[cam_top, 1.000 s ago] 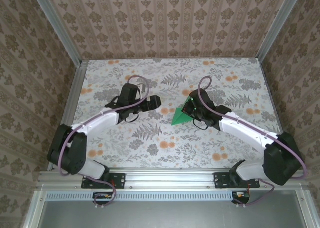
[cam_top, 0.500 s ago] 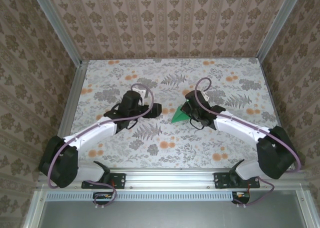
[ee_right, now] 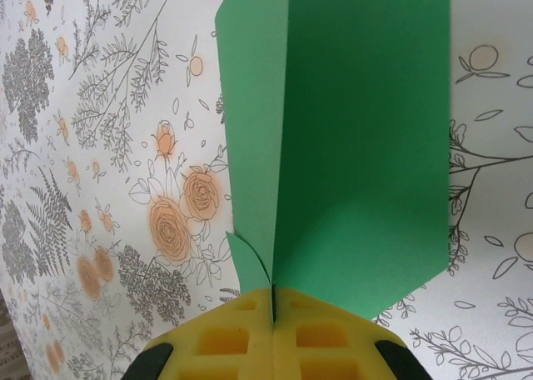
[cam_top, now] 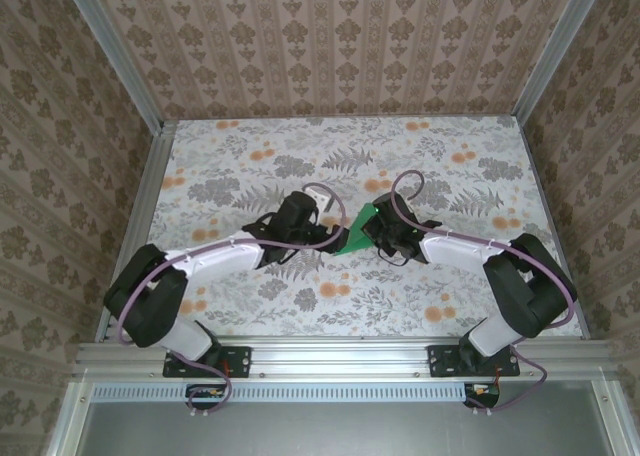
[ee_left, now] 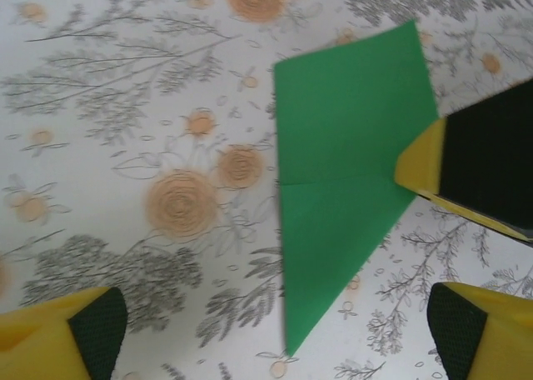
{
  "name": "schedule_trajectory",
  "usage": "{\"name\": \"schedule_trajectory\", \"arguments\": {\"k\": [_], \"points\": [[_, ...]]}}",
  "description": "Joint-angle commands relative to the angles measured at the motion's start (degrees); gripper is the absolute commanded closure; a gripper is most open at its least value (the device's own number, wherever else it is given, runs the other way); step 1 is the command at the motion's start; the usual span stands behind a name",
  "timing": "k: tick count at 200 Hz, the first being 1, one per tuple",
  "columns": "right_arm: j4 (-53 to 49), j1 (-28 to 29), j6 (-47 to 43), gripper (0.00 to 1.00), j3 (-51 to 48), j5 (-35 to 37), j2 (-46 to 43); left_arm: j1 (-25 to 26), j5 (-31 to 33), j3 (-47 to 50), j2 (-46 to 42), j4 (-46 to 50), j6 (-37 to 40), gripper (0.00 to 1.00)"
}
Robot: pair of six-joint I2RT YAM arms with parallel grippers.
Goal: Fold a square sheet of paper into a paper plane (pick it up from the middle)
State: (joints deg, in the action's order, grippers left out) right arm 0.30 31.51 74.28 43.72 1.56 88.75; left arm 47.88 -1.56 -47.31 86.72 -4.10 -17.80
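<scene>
out from the near edge of the floral table [cam_top: 250, 306], both arms lean in toward the middle. the left gripper [cam_top: 328, 238] comes first, jaws spread wide, its yellow fingertips [ee_left: 92, 334] standing either side of the pointed end of the green paper [cam_top: 355, 236], neither one on it. just beyond, the right gripper [cam_top: 378, 226] is pressed together, its pads [ee_right: 225, 342] pinching the green paper right at the crease. the sheet is folded, one narrow flap standing up beside a broad one, over the table's centre between the two grippers.
</scene>
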Motion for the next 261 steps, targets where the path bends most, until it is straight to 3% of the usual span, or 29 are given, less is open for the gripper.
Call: {"name": "schedule_trajectory", "arguments": {"k": [1, 62, 95, 153, 261], "points": [[0.62, -0.7, 2.39, 1.0, -1.3, -2.24, -1.56, 2.81, 0.29, 2.49, 1.63, -8.54, 6.82, 0.11], [0.22, -2.23, 4.68, 1.0, -1.37, -5.85, -2.17, 3.93, -1.54, 5.68, 7.62, -20.15, 10.16, 0.3], [-0.73, -2.99, 5.68, 1.0, -0.86, -7.44, -3.29, 5.05, -1.13, 5.87, 10.09, -24.34, 14.56, 0.33], [-1.83, -3.91, 5.88, 1.0, -0.57, -8.95, -4.63, 6.05, -0.51, 3.65, 14.78, -26.33, 17.21, 0.39], [0.31, -4.36, 6.82, 1.0, -0.31, -13.03, -1.61, 5.93, -1.08, 3.38, 17.52, -30.53, 18.75, 0.62]]}}
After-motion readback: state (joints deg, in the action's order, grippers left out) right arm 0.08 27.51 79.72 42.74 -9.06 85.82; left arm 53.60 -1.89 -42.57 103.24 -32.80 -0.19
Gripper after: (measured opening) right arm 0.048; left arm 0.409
